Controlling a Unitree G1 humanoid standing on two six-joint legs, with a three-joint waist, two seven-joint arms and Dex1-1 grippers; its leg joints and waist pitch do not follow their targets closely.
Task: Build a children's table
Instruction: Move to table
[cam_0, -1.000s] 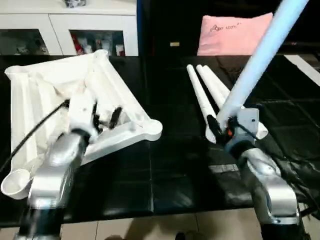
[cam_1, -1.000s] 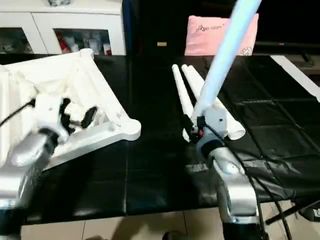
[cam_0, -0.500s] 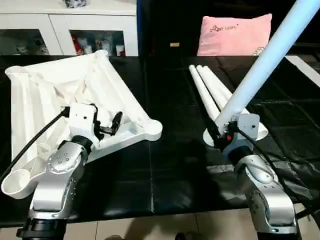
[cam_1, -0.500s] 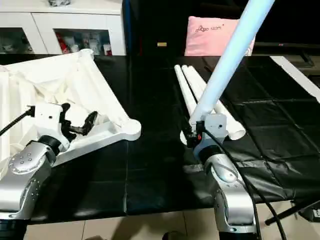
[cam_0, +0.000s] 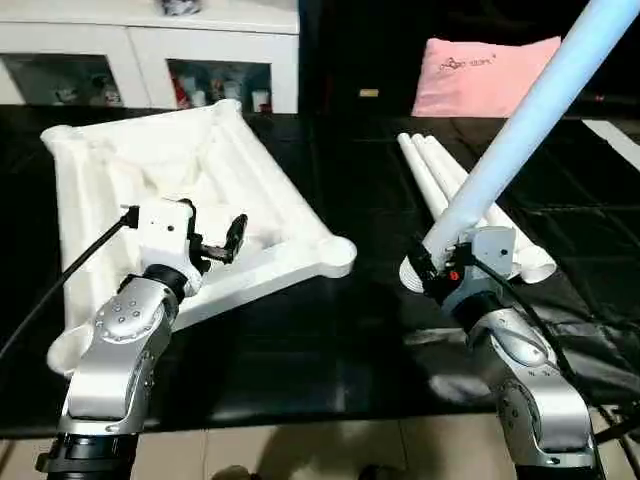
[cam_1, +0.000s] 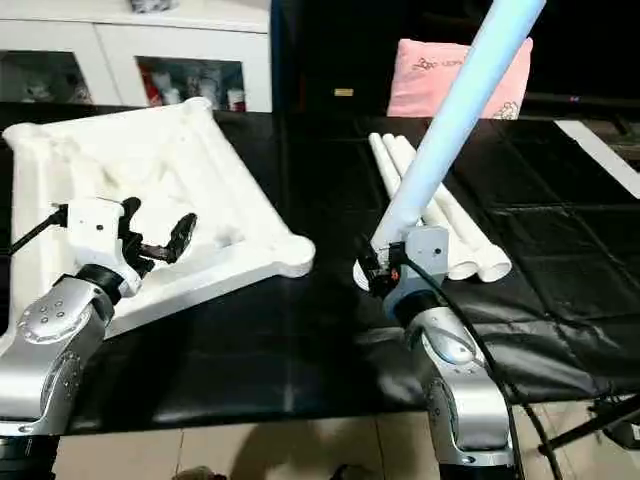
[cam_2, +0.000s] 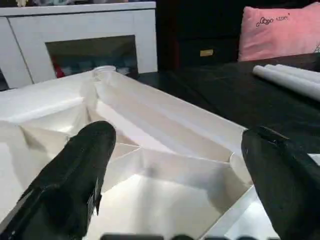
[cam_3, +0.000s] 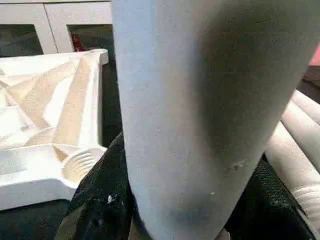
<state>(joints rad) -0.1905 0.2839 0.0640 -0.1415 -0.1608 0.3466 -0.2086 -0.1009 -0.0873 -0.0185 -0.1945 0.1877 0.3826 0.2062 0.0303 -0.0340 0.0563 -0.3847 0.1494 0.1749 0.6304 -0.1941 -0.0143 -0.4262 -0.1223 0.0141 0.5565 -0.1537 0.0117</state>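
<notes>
Now the left gripper (cam_0: 215, 243) has steadied over the upturned tabletop (cam_0: 105, 165), jaws wide and empty; the right gripper (cam_0: 432, 268) still clamps one leg (cam_0: 520, 130), angled up beside the tabletop's near corner socket (cam_3: 80, 164), ready for seating

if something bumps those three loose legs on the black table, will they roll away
Probably, somewhat. The three loose legs are smooth round tubes lying flat on the table, so a nudge likely rolls them. They taper, so they would probably curve rather than run straight. They look like hollow plastic, likely light and stiff.
</notes>
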